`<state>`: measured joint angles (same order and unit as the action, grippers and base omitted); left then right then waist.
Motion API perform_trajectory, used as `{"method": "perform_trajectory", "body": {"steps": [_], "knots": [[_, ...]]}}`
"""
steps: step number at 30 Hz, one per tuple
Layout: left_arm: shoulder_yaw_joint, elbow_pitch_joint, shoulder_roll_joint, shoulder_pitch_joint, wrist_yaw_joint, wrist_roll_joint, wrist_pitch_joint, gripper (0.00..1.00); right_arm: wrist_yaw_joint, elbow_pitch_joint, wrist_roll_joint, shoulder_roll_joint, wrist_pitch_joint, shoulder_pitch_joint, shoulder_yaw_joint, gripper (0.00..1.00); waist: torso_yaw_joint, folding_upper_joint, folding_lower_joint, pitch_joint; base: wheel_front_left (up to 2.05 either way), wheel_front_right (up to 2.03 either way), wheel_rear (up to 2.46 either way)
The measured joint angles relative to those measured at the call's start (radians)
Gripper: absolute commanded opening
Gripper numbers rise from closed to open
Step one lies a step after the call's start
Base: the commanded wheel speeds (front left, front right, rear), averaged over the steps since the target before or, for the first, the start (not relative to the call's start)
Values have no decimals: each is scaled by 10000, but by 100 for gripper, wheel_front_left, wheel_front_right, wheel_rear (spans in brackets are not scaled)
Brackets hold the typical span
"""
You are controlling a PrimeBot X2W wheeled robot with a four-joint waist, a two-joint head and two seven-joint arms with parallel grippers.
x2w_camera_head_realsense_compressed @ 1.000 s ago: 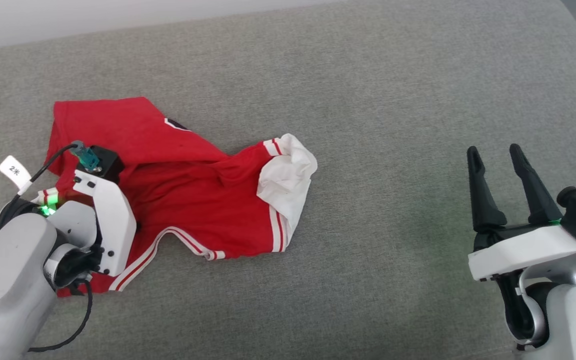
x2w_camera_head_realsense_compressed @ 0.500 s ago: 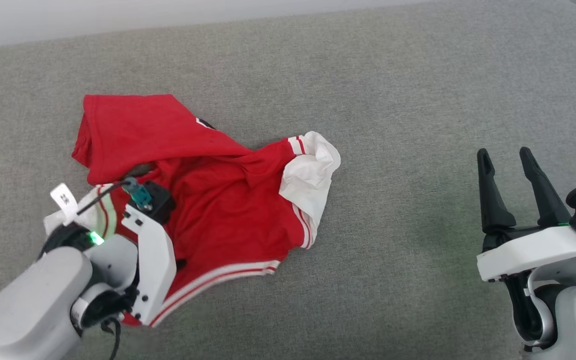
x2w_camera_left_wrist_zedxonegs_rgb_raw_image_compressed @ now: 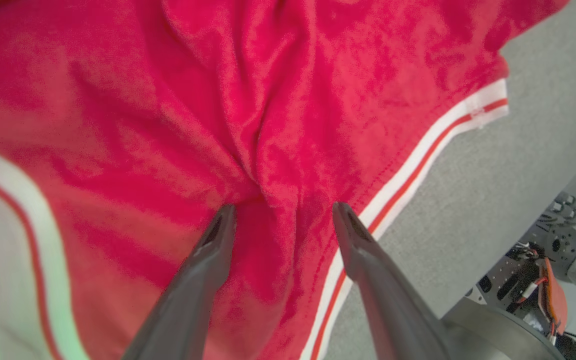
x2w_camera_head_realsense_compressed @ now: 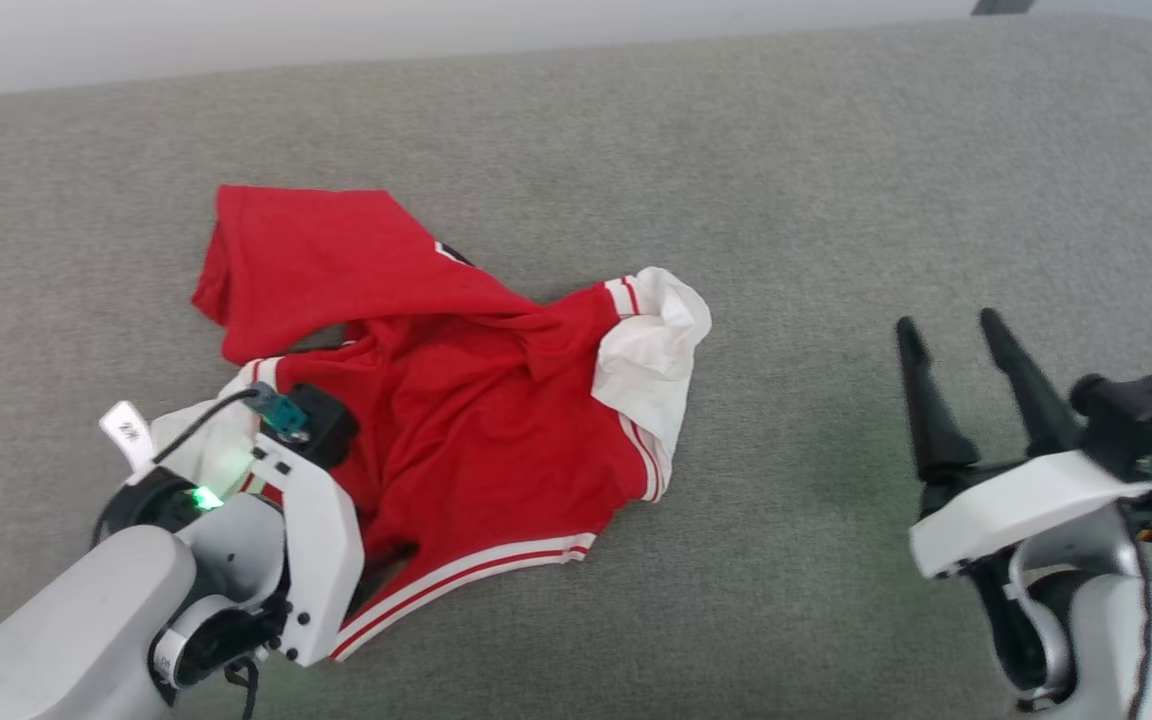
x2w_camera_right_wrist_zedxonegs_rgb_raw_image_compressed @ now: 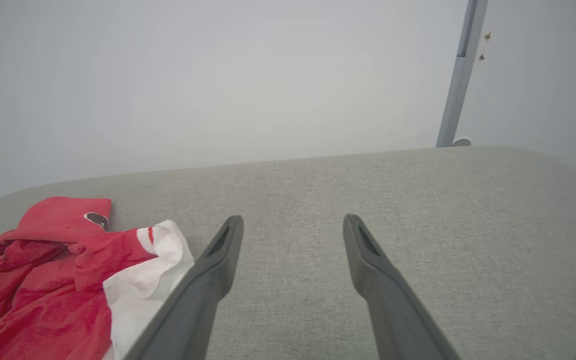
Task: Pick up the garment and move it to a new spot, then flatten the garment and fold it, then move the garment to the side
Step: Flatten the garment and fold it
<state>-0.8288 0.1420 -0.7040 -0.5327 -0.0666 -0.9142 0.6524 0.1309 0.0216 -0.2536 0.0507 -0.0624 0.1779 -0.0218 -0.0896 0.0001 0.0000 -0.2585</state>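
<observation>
Red jersey [x2w_camera_head_realsense_compressed: 456, 420] lies crumpled centre-left on the grey fabric surface [x2w_camera_head_realsense_compressed: 836, 200]; left claw [x2w_camera_left_wrist_zedxonegs_rgb_raw_image_compressed: 283, 207], fingers apart, straddles a ridge beside the striped hem [x2w_camera_left_wrist_zedxonegs_rgb_raw_image_compressed: 418, 150] and has just let go of the jersey, rising off it; right claw [x2w_camera_head_realsense_compressed: 948, 322] spread, moving toward the jersey.

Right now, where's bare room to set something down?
Bare grey surface lies between the garment and the right gripper, and beyond the garment toward the wall. It is crowded at lower left, where the left gripper is above the garment.
</observation>
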Motion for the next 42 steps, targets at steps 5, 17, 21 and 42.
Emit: {"method": "perform_trajectory", "body": {"steps": [5, 17, 21, 42], "knots": [[341, -203, -109, 149, 157, 50, -838, 100, 0, -31, 148, 2, -621, -58, 790, 100, 318, 0, 0, 226, 0, 0, 0], [1216, -249, 117, 855, 244, 746, -4556, 100, 2, -805, 575, 353, -2961, 435, 2255, 100, 1313, 0, 1, 547, 0, 0, 0], [1417, -17, 247, 1131, 293, 982, -5643, 100, 2, -1258, 587, 543, -3643, 1025, 2324, 100, 1680, 0, 1, 548, 0, 0, 0], [1931, 968, 1076, 2250, 437, 940, -8567, 100, 2, -4015, 1281, 456, -5375, 3126, 2265, 0, 3187, 0, 0, 88, 0, 0, 0]]}}
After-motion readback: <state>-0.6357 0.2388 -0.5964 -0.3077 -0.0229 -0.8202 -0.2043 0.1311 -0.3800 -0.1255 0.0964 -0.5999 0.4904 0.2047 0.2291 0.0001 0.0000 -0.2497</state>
